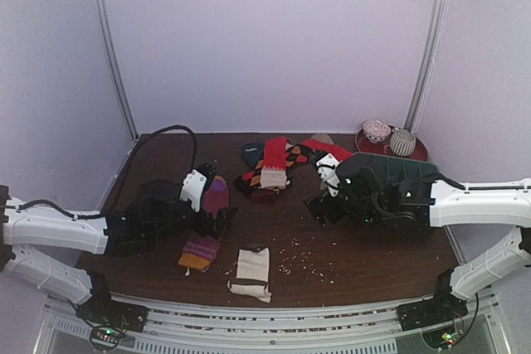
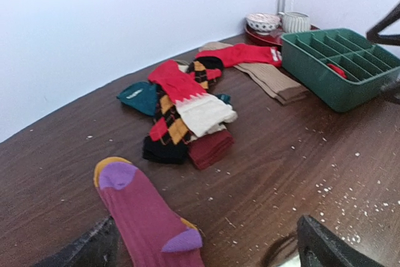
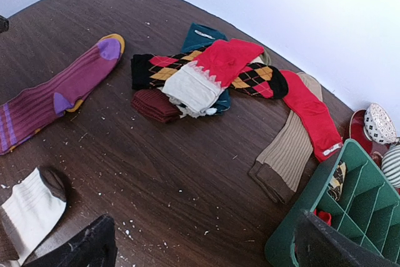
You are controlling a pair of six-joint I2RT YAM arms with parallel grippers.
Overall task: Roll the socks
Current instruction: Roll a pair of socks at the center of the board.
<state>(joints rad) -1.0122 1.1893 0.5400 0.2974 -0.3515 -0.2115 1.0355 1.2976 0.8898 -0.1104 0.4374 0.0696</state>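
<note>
A maroon sock with purple toe and heel lies flat at the left. It also shows in the left wrist view and the right wrist view. My left gripper hovers over its middle, open and empty; the sock runs between the fingers, close to the left one. A white sock with a brown cuff lies near the front edge. A pile of socks sits mid-table. My right gripper is open and empty above bare table.
A green divided tray sits at the right, partly under the right arm. A tan sock and a red sock lie beside it. A red plate with two bowls stands at the back right. White crumbs dot the table.
</note>
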